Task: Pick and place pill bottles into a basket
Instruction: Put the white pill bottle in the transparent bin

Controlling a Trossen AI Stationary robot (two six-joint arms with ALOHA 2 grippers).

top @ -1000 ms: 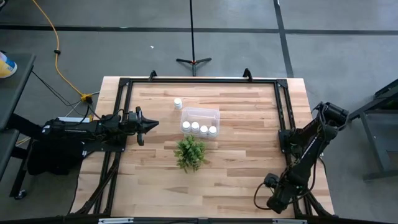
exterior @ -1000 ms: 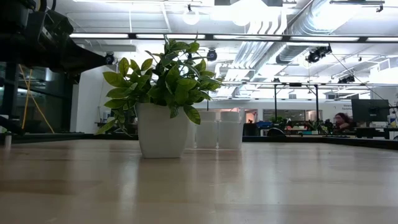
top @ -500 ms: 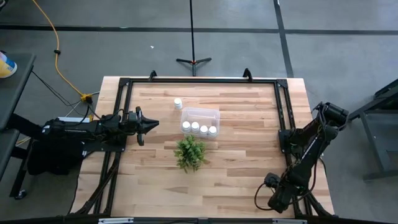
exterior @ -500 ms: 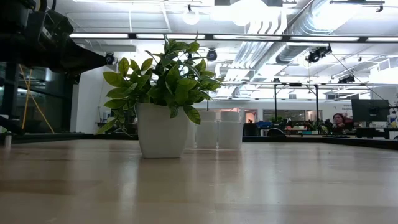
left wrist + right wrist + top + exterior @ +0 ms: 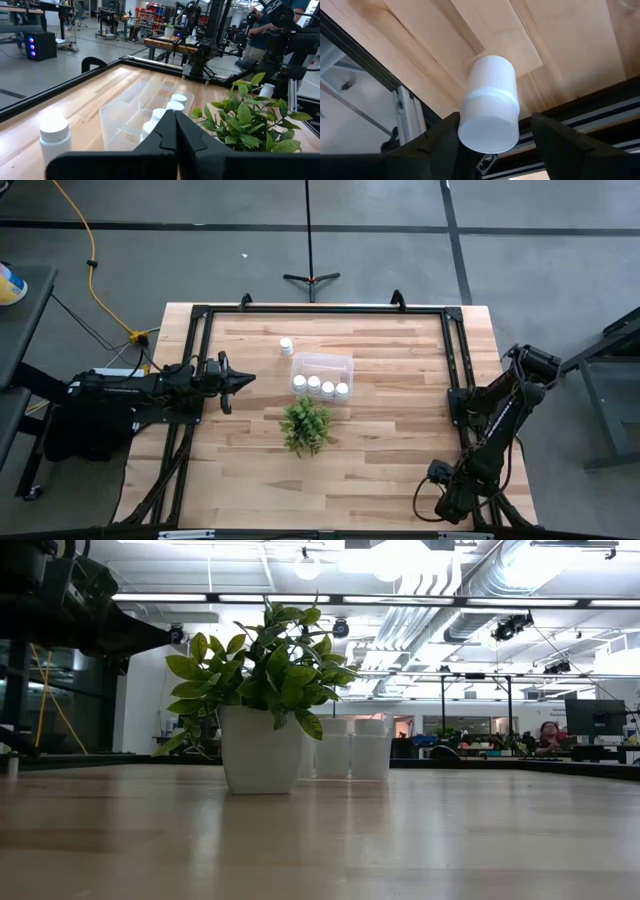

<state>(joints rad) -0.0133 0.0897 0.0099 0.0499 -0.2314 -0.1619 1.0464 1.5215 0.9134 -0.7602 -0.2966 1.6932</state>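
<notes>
The clear bin (image 5: 322,365) stands mid-table with several white pill bottles (image 5: 320,386) upright inside. One more bottle (image 5: 286,346) stands on the table just beyond the bin; it also shows in the left wrist view (image 5: 54,137). My left gripper (image 5: 243,377) is shut and empty, hovering left of the bin and pointing at it. My right gripper (image 5: 490,132) is open at the table's near right corner (image 5: 447,502). Its fingers stand on either side of another white bottle (image 5: 490,100), seen end-on. In the high view the arm hides this bottle. My right gripper's fingers flank the bottle's end nearest the wrist. One finger (image 5: 451,137) lies close against the bottle's side, and a gap shows between the bottle and the other finger (image 5: 545,137). I cannot tell whether the gripper touches the bottle.
A green plant in a white pot (image 5: 306,425) stands just near of the bin and blocks much of the low view (image 5: 260,700). A black frame rail (image 5: 452,370) runs around the table. A person (image 5: 270,20) stands beyond the table's right side.
My right gripper has shifted a little toward the table's right edge, staying low at the near right corner. The left arm, the bin and the bottles have kept still.
</notes>
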